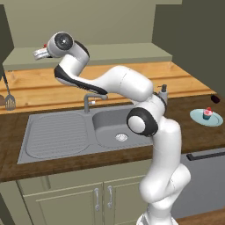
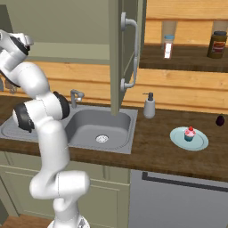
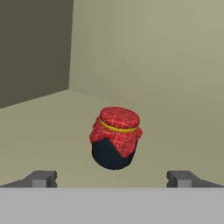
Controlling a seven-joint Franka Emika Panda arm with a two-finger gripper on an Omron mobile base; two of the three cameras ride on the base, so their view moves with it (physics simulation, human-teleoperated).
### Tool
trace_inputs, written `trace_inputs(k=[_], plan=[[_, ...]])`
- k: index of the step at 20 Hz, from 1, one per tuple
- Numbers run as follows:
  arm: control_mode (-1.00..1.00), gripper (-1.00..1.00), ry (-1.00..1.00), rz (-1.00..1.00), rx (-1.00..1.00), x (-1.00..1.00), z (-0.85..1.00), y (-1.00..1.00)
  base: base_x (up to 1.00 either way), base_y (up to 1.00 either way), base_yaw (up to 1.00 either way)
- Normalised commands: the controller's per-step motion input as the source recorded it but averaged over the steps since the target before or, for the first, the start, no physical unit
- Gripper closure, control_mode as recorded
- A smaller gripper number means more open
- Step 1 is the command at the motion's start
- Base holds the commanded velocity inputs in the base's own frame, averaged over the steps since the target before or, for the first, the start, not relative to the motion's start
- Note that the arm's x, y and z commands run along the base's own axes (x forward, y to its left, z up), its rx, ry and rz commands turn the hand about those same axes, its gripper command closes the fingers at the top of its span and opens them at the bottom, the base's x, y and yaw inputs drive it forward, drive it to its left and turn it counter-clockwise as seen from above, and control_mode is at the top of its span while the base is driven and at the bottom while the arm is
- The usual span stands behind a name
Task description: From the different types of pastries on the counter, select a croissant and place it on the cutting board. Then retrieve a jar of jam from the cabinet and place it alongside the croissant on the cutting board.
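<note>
The jar of jam [image 3: 115, 139], dark and squat with a red checked cloth lid tied by a yellow band, stands on the cabinet's pale olive shelf [image 3: 39, 131]. My gripper [image 3: 113, 179] is open a short way in front of the jar, and its two fingertips [image 3: 43, 178] stand wide on either side without touching it. From the left base view the arm reaches up and left, with the gripper [image 1: 38, 53] inside the cabinet [image 1: 110, 55]. A pink-frosted cupcake [image 1: 207, 114] sits on a pale blue plate [image 1: 197, 117] on the counter [image 1: 193, 136]. The croissant and cutting board are out of view.
An open cabinet door [image 2: 116, 53] hangs over the sink [image 2: 84, 129]. Nearby are a faucet [image 1: 88, 103], a soap dispenser [image 2: 149, 106] and a small dark purple object [image 2: 220, 120]. A brown jar [image 2: 217, 44] stands on a shelf at the right. A spatula [image 1: 9, 101] hangs at the left.
</note>
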Motion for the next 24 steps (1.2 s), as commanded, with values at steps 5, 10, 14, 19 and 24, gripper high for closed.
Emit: trace_inputs(k=[5,10,14,19,24], plan=[[-1.0,-1.0,0.0,0.0,0.0,0.0,0.0,0.0,0.0,0.0,0.0],[-1.0,-1.0,0.0,0.0,0.0,0.24,0.0,0.0,0.0,0.0,0.0],[-1.0,-1.0,0.0,0.0,0.0,0.37,0.0,0.0,0.0,0.0,0.0],[-1.0,-1.0,0.0,0.0,0.0,0.0,0.0,0.04,0.0,0.0,0.0],[-1.0,-1.0,0.01,0.0,0.0,0.28,0.0,0.02,0.0,0.0,0.0]])
